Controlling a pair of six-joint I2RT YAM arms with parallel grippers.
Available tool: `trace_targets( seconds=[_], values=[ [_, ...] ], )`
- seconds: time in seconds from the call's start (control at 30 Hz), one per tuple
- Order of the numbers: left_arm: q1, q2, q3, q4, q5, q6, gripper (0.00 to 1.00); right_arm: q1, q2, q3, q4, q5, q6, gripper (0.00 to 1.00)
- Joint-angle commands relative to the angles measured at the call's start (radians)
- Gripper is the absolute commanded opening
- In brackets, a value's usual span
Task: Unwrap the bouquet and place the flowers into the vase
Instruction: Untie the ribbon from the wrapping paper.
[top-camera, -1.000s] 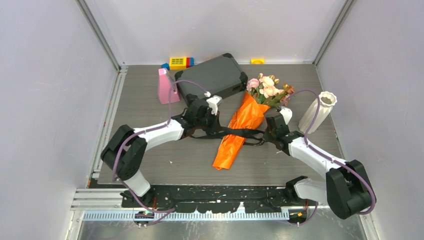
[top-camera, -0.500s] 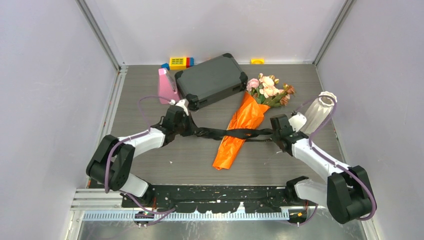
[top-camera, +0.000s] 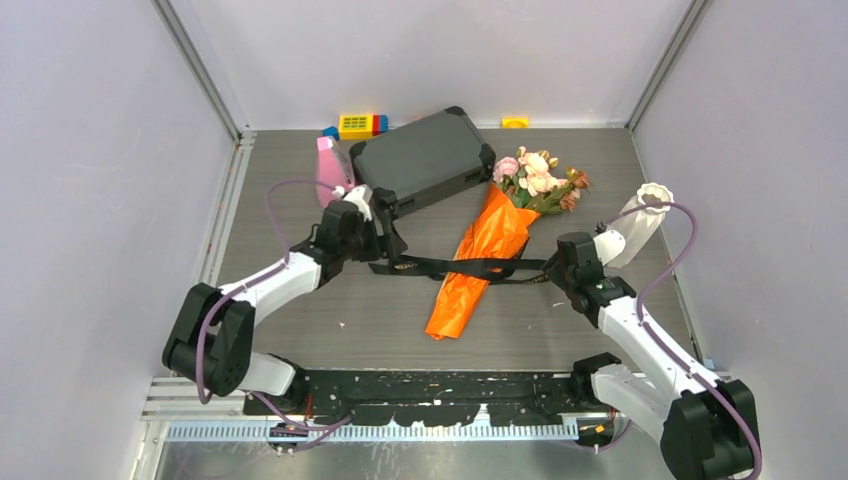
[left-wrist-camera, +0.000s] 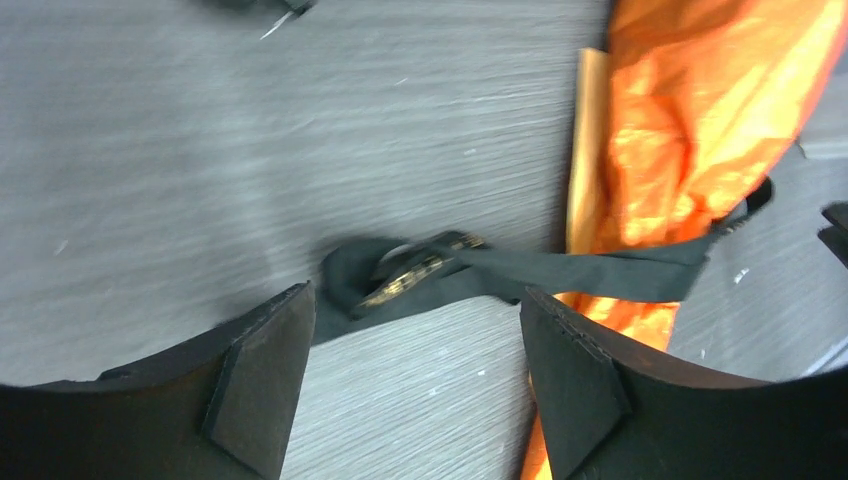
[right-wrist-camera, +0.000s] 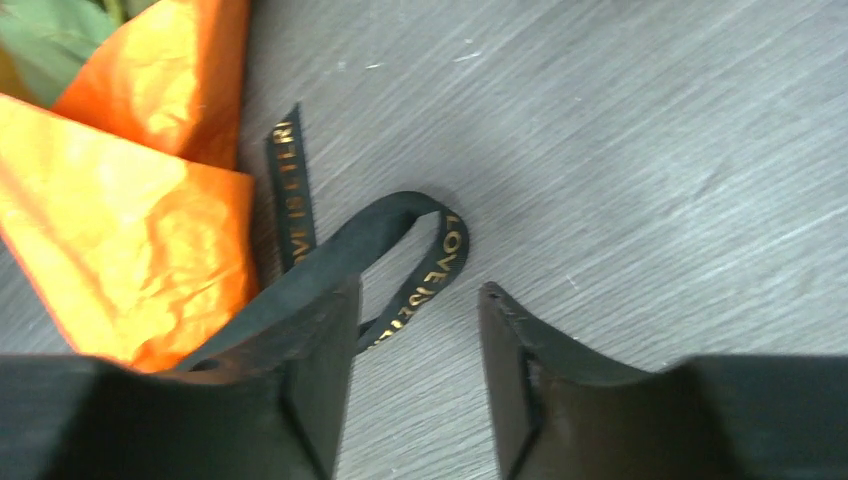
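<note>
**Fingers.** Left fingers (left-wrist-camera: 255, 380) stand wide apart with nothing between them. Right fingers (right-wrist-camera: 505, 350) are parted more narrowly, and their gap is also empty. Neither pair holds anything.

**Task thing.** The bouquet (top-camera: 478, 262) lies flat on the desk (top-camera: 380, 320) between the two pairs of fingers. Its long axis runs crosswise to the line joining them. The flowers (top-camera: 538, 178) are at the end beyond both pairs, and the pointed paper tip is at the end back toward the arm bases.

**Ribbon.** The ribbon (top-camera: 430, 265) runs as a straight black band over the paper, along the line from one pair to the other.
- Left wrist view: its bunched end lies on the desk just ahead of the open gap, and the orange paper sits ahead and to the right.
- Right wrist view: a printed loop of it (right-wrist-camera: 447, 250) lies just ahead of the gap, and the paper is off to the left.
- I cannot tell whether it passes under the cone.

**Judgement.** The bow looks undone, but the paper is not yet opened. Each pair has a ribbon end straight ahead. The right fingers are nearer the vase (top-camera: 632, 222), which stands upright beyond and outboard of them.
</note>
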Motion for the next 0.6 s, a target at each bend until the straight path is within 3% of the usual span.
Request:
trace_targets(
  seconds=[0.0,0.03,0.1,0.37,0.57],
  values=[
    [-0.107,0.031,0.162,-0.067,0.033,0.209,0.78,-0.004,-0.058,0.006,0.086,-0.116,-0.119,0.6],
    [-0.142,0.053,0.19,-0.084,0.031,0.239,0.78,-0.003,-0.066,0.006,0.11,-0.136,-0.152,0.7],
    [-0.204,0.103,0.251,-0.095,0.032,0.278,0.78,0.007,-0.061,0.012,0.138,-0.199,-0.195,0.75],
    [-0.409,0.304,0.469,-0.158,-0.065,0.376,0.82,0.159,0.07,0.099,0.199,-0.251,-0.299,0.78],
    [-0.448,0.348,0.489,-0.19,-0.127,0.381,0.83,0.209,0.149,0.111,0.256,-0.273,-0.286,0.79]
  ],
)
